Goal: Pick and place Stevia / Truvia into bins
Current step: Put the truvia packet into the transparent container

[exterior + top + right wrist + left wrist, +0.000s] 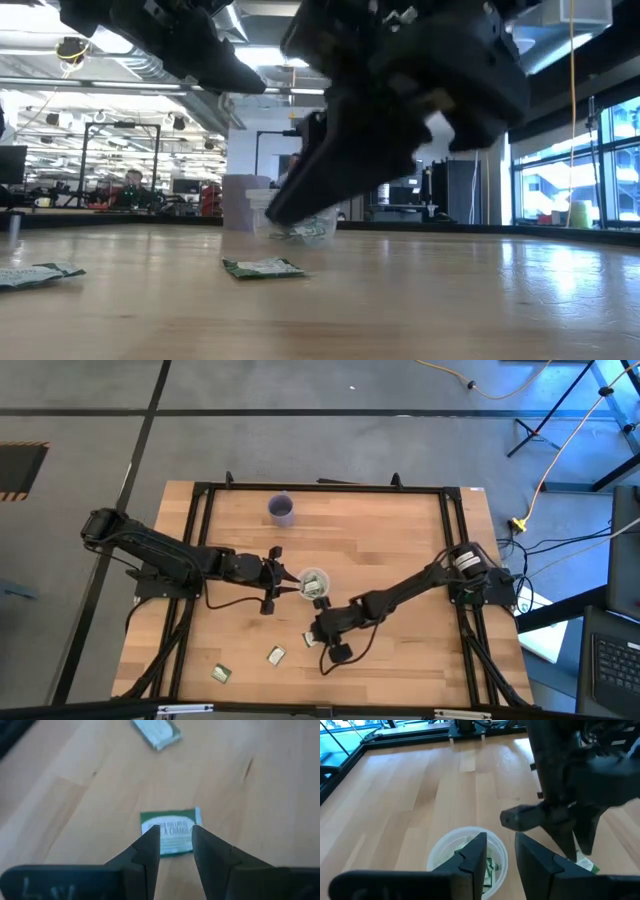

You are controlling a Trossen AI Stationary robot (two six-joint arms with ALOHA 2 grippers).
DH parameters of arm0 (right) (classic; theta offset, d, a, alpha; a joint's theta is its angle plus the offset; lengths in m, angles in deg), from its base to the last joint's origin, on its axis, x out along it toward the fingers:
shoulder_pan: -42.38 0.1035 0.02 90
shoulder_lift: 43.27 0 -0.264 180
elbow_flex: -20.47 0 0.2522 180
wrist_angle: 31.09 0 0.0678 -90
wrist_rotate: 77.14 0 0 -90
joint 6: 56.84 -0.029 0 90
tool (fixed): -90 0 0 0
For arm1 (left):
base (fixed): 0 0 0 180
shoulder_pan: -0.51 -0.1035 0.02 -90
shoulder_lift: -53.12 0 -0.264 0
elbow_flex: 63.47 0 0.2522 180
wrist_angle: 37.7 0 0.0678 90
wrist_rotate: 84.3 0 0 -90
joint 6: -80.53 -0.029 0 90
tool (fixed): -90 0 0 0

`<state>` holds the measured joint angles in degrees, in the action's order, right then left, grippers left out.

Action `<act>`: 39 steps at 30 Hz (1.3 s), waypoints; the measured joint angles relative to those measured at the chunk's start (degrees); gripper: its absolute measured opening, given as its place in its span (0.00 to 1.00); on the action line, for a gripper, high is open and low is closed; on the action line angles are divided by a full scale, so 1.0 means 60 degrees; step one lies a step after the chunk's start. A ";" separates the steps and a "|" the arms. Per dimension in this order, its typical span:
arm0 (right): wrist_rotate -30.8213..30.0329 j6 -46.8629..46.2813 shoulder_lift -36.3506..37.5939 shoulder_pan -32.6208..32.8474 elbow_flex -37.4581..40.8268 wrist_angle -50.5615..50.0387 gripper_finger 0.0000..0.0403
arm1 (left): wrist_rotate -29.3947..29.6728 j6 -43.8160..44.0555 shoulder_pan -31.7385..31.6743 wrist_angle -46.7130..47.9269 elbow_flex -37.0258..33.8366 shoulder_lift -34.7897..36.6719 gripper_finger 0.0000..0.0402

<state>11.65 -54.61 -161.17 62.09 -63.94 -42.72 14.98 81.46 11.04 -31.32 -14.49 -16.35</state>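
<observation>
The table [400,540] is pale wood planking, smooth with a soft sheen that mirrors light in the low view. The clear cup [442,852] is thin translucent plastic. The sachet [170,832] is matt printed paper, slightly creased. Both grippers' fingers [147,852] look like matt black plastic. The purple cup [282,509] appears to be opaque plastic.

In your left wrist view, the left gripper [500,854] fills the bottom of the frame, its two dark fingers [472,857] slightly apart, over the round clear plastic cup [440,851] holding green and white paper sachets [490,869]. At right, the dark right arm [580,780] reaches down over the light wooden table [410,790], with another sachet [586,864] beneath it.
</observation>
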 joint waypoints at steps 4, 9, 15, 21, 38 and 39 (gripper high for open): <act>-0.0015 -0.0069 -0.0332 0.0000 -0.0058 0.0017 0.29 | 0.0000 -0.0004 0.0000 0.0087 0.0000 0.0000 0.23; -0.0025 -0.0108 -0.0531 -0.0006 -0.0077 -0.0058 0.29 | 0.0004 -0.0018 0.0000 0.0143 0.0000 0.0000 0.24; -0.0018 -0.0113 -0.0560 -0.0015 -0.0091 -0.0044 0.23 | 0.0003 -0.0026 0.0000 0.0171 0.0000 0.0000 0.23; -0.0026 -0.0100 -0.0560 -0.0015 -0.0088 -0.0081 0.12 | 0.0004 -0.0026 0.0000 0.0202 0.0000 -0.0001 0.23; -0.1277 0.0429 0.1511 -0.0259 -0.0445 -0.2227 0.04 | -0.0773 0.0488 0.0000 0.0213 0.0000 -0.0004 0.23; -0.1538 0.0422 0.1726 -0.0339 -0.0445 -0.2429 0.04 | -0.0897 0.0485 0.0003 0.0213 0.0000 -0.0004 0.23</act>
<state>2.42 -52.08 -150.81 60.06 -66.61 -57.30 9.59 84.37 11.06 -30.05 -14.49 -16.37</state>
